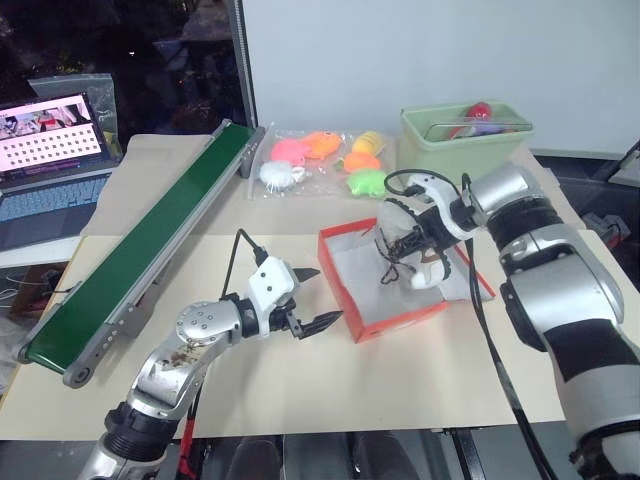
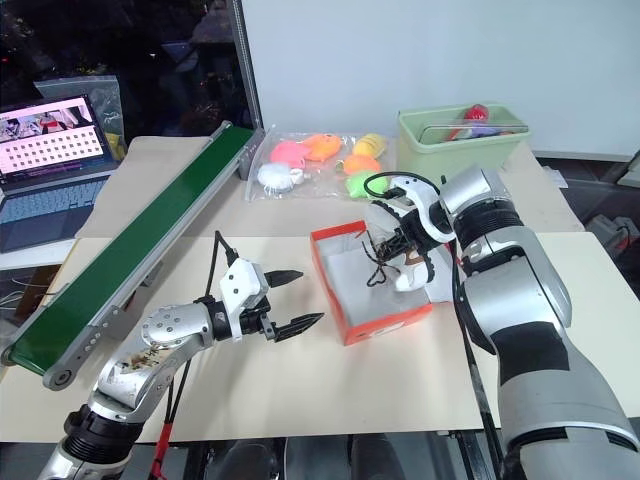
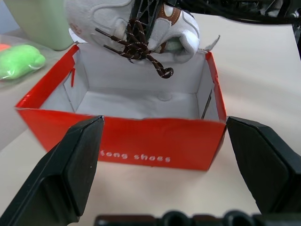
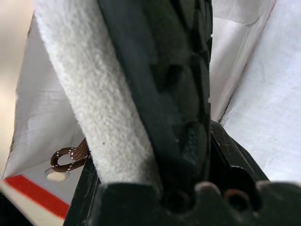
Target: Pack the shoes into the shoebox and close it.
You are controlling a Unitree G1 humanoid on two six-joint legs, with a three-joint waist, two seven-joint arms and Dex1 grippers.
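Left eye view: the left gripper [image 1: 305, 300] hovers above the table [image 1: 400, 380], its two black fingers spread wide and empty, pointing at the near wall of the orange-red shoebox [image 1: 400, 322] just beyond its tips. Farther right, the right gripper [image 1: 418, 243] is clamped on a white shoe [image 1: 425, 272], holding it over the open box, dark laces [image 3: 136, 44] dangling below the fingers.
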